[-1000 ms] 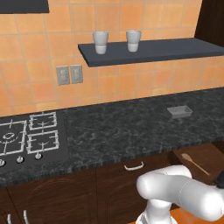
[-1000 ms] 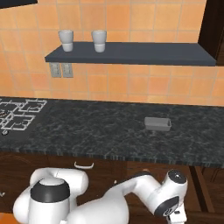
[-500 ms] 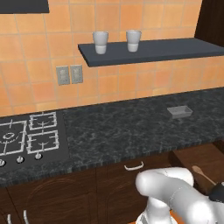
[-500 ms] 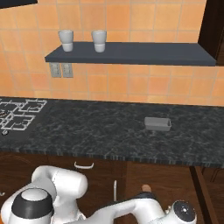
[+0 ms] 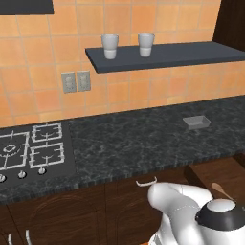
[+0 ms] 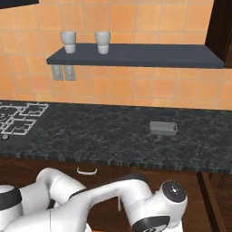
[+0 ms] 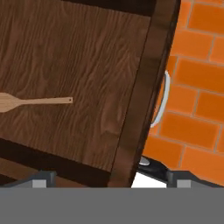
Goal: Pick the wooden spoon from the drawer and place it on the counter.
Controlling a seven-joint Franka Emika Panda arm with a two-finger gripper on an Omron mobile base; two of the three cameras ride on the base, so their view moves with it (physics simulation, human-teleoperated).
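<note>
The small light tan wooden spoon (image 7: 33,102) with its oval bowl and thin straight handle lies flat on the reddish-brown wood-grain floor of the dark brown box-shaped drawer (image 7: 144,87), which stands pulled out; in the hand view the bowl runs off the left edge and the handle points right, its end well apart from the drawer's dark front wall. A curved pale metal handle (image 7: 161,101) sits on the outer face of that wall, over an orange tiled floor (image 7: 192,74). In the left base view the open drawer (image 5: 217,170) shows at the lower right below the long black stone worktop (image 5: 143,139) speckled with grey-white veins, and the spoon's tan bowl (image 5: 217,188) peeks out just above the white arm's (image 5: 182,215) dark-capped joint. The two-finger tool (image 7: 109,179) hangs above the drawer with its jaws spread wide, one dark tip low on the left over the drawer's side wall and the other low on the right beyond the front wall; it holds nothing and is apart from the spoon. On the worktop a small grey rectangular tray (image 6: 163,128) sits to the right, and a black hob with white grates (image 5: 28,150) is set in at the left. Above, a dark grey wall shelf (image 6: 136,55) carries two pale grey cups (image 6: 68,41) side by side, against the orange tiled wall (image 5: 72,28), where a pair of grey sockets (image 5: 75,82) sits under the shelf.
</note>
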